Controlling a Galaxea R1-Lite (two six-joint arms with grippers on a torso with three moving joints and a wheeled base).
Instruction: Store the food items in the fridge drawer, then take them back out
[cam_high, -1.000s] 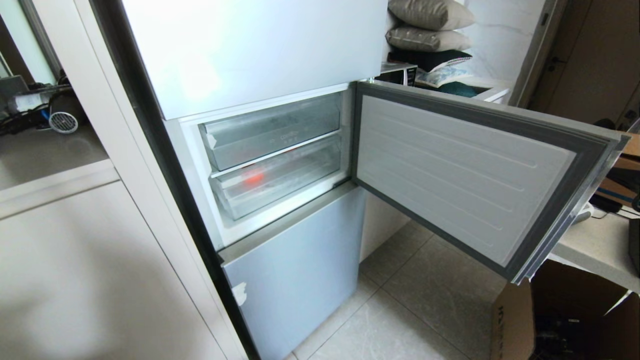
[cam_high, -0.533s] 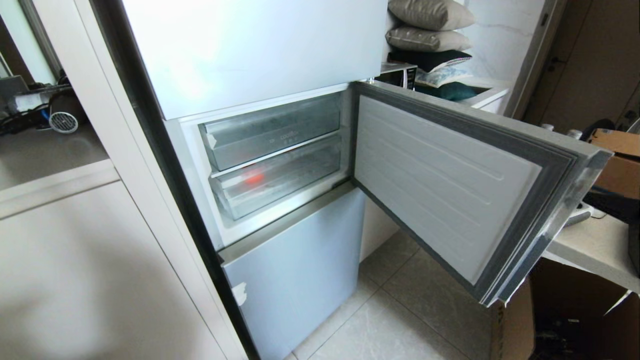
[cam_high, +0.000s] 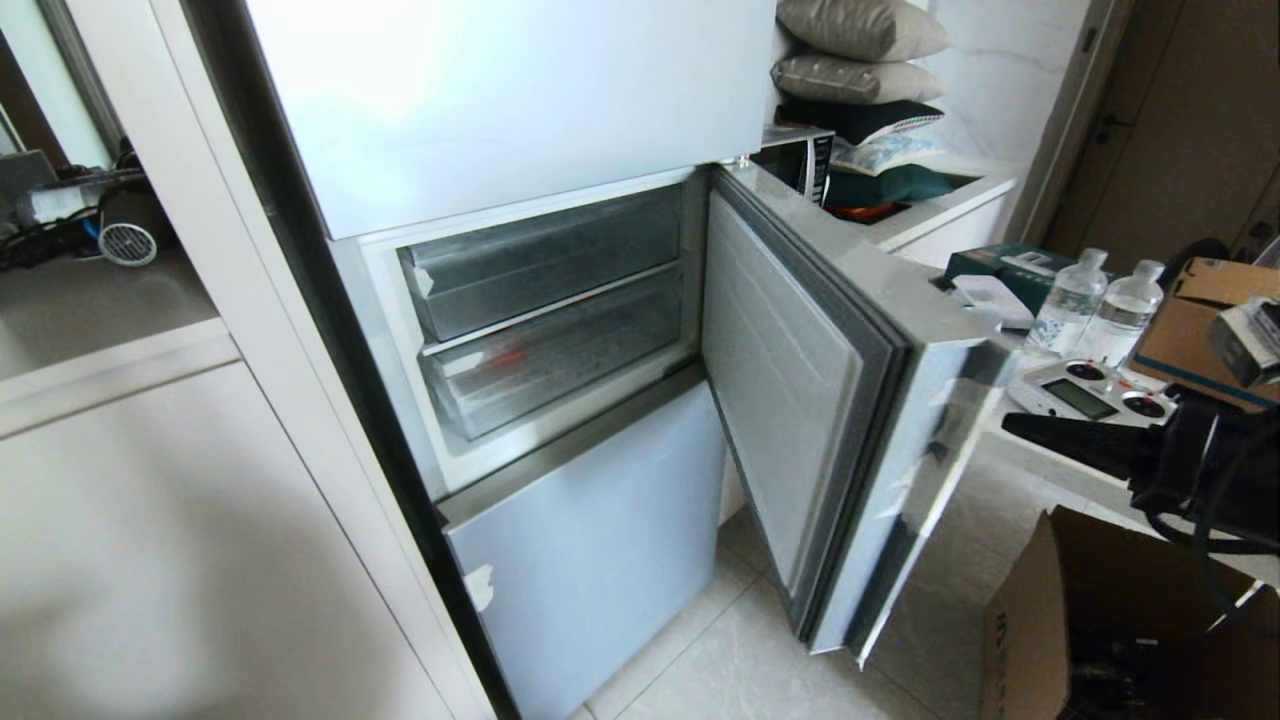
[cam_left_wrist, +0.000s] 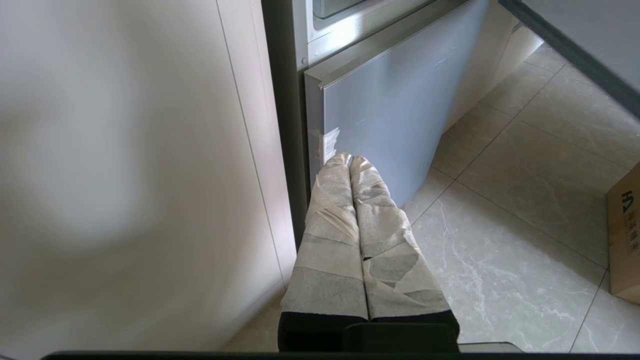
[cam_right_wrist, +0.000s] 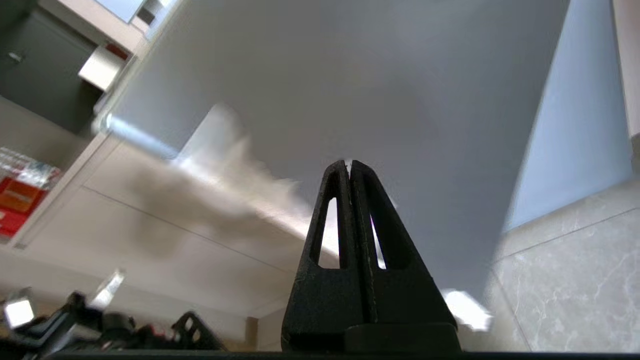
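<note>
Fridge (cam_high: 500, 100): it fills the upper centre of the head view, its top door white and shut, its blue-grey bottom door (cam_high: 590, 560) shut at lower centre.
Middle door (cam_high: 790, 400): it stands half swung, edge-on to me at centre right, grey gasket facing the open compartment, patches of tape on its outer edge.
Desk (cam_high: 1030, 460): at the right edge, carrying two clear water bottles (cam_high: 1068, 300), a grey remote controller (cam_high: 1090, 395) and a brown carton.
Cardboard box (cam_high: 1030, 630): on the tiled floor at lower right, flap open.
Upper bin (cam_high: 545, 262): clear, pushed in, at the top of the open compartment.
Fridge drawer (cam_high: 560, 362): clear and frosted, pushed in just under the upper bin, centre of the frame.
My right hand (cam_right_wrist: 348, 163): black, fingers pressed together and clenched on nothing, tips at the pale outer face of the middle door; in the head view it points left from the right edge.
My left hand (cam_left_wrist: 349, 159): tape-wrapped fingers closed flat against each other, empty, low before the bottom door's left edge.
Food item (cam_high: 508, 354): an orange-red blur behind the drawer's front wall, toward its left side.
</note>
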